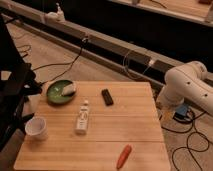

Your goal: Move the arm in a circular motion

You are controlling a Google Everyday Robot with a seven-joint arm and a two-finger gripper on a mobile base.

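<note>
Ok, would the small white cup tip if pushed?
Probably light: the small white cup stands upright and open-topped, so a nudge may slide or topple it. It sits near the wooden table's left edge, so could drop off. The glossy white arm is right of the table, claw out of view.

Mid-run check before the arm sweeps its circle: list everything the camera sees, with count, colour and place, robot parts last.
table: one, light wood, centre of view
plate: one, green, table's far left corner
lump: one, whitish, on the plate's right side
block: one, black, far middle of the table
bottle: one, white, lying flat at the table's centre
cup: one, white, upright at the table's left edge
carrot-like item: one, orange-red, near edge, right of centre
cables: several, black, on the floor around the table
arm: one, glossy white, off the table's right side
hand: out of view, not visible on the arm
</note>
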